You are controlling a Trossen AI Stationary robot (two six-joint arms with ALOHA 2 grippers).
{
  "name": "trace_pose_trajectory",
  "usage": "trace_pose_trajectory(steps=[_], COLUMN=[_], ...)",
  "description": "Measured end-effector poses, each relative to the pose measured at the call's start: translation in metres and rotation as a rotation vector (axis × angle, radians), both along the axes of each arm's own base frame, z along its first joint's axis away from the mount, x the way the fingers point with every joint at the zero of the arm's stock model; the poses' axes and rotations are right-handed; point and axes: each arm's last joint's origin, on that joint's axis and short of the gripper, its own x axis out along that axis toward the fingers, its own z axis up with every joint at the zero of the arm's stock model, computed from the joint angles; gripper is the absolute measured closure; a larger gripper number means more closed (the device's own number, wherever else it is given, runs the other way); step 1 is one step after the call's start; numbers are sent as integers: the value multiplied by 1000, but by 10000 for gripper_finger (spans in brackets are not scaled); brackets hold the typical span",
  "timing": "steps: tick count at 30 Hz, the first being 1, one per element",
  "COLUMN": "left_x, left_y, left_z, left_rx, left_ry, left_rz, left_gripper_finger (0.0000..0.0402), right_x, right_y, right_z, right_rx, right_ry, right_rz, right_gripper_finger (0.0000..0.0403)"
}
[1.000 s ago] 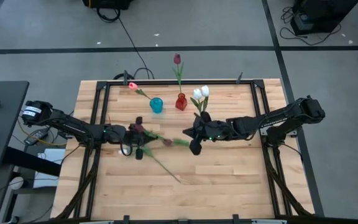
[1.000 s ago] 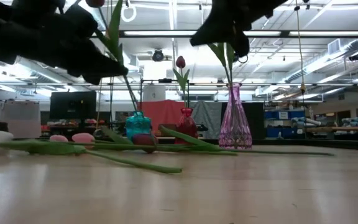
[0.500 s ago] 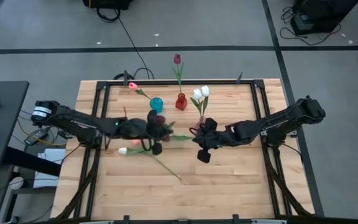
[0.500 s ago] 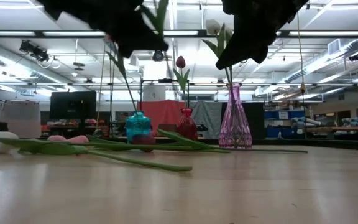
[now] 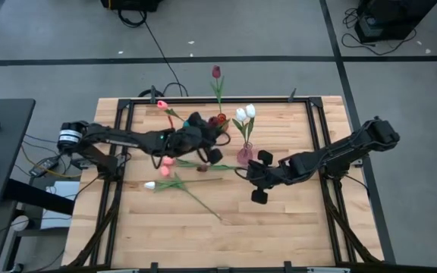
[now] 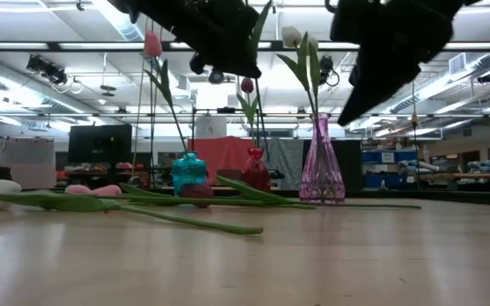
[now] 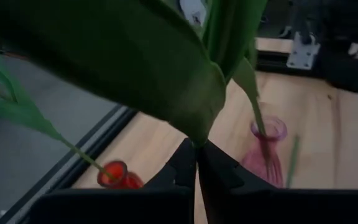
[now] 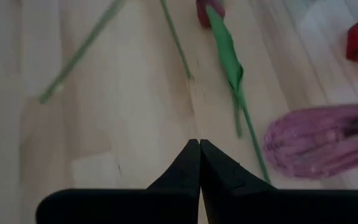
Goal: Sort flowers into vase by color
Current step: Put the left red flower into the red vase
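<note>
My left gripper (image 5: 218, 133) hangs in the air beside the red vase (image 5: 221, 120), shut on a tulip's green stem and leaf (image 7: 166, 81); its head is hidden. The red vase (image 6: 254, 170) holds one dark red tulip (image 5: 216, 72). The pink glass vase (image 6: 321, 161) holds white tulips (image 5: 245, 112), and the blue vase (image 6: 189, 170) holds a pink one (image 6: 151, 44). My right gripper (image 5: 245, 174) hovers shut near the pink vase, touching nothing. Two pink tulips (image 5: 165, 163), a white tulip (image 5: 150, 184) and a dark red one (image 8: 207, 9) lie flat on the table. My left gripper pinches the tulip between its two fingers at the green stem where a broad leaf (image 7: 194, 127) joins it. The flower is lifted clear of the table, and its leaves (image 6: 260, 34) stand roughly upright above the red vase.
Loose green stems (image 5: 199, 199) lie across the middle of the wooden table (image 5: 279, 227). The three vases stand close together near the far edge. A black frame rail (image 5: 127, 102) runs along the far side. Bare wood shows on the near half.
My left gripper has risen from the table's middle left and travelled right and toward the far edge to the red vase, carrying a tulip lifted clear of the table. My right gripper has drawn back toward the right and near edges, away from the lying flowers.
</note>
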Motion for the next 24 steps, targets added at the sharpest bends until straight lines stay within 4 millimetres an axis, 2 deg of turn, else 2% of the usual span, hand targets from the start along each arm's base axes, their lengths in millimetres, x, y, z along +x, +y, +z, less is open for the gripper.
trace_pose_trajectory(steps=[10,18,24], left_x=[6,1,0], left_y=[27,53,59], left_z=[23,25,27], left_rx=[2,5,4], left_ry=[-16,-19,-40], left_rz=[80,161,179], left_gripper_finger=[387,387,387], right_x=[-21,-31,-35], right_y=[-7,-8,-9], right_z=[-7,-10,-16], right_rx=[1,38,40], right_ry=[-50,-122,-117], right_rz=[22,81,84], right_gripper_finger=[391,391,391])
